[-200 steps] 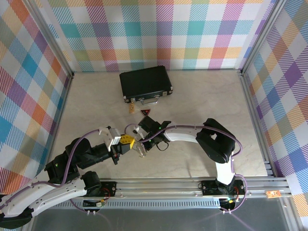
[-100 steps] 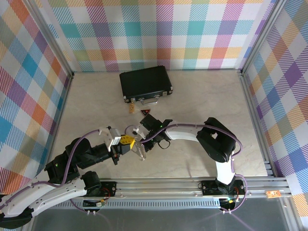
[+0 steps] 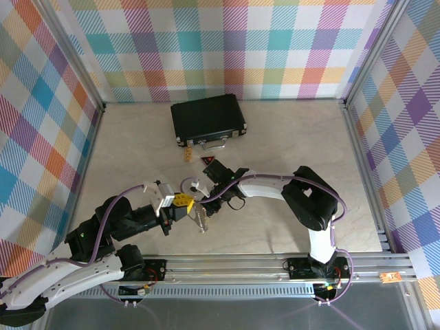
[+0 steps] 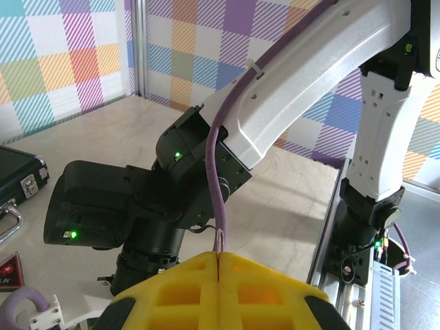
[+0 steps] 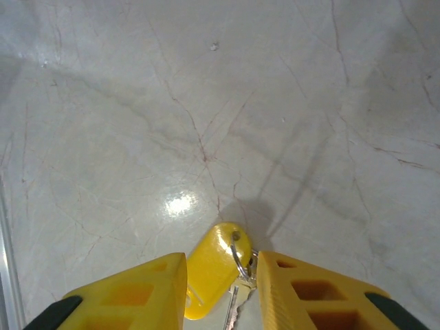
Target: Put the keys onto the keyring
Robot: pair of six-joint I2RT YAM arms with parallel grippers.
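Observation:
The key (image 5: 212, 267) has a yellow plastic head, a small wire ring and a short silver blade. It sits between my right gripper's (image 5: 220, 265) yellow fingers, not yet gripped, with its shadow on the marble beneath. My left gripper (image 4: 218, 256) is shut, and a thin silvery edge of the keyring (image 4: 220, 240) sticks out between its tips. From above, the toothed silvery keyring (image 3: 201, 218) hangs just right of the left gripper (image 3: 185, 202). The right gripper (image 3: 204, 199) reaches in close beside it from the upper right.
A black case (image 3: 208, 118) with a silver handle lies at the back of the table. A dark triangular tag with a red mark (image 3: 208, 161) and a small tan piece (image 3: 188, 155) lie in front of it. The right arm (image 4: 309, 75) arches across just ahead of the left wrist.
The right gripper's jaws have narrowed slightly around the key. The right wrist has turned a little. The left arm has stayed put.

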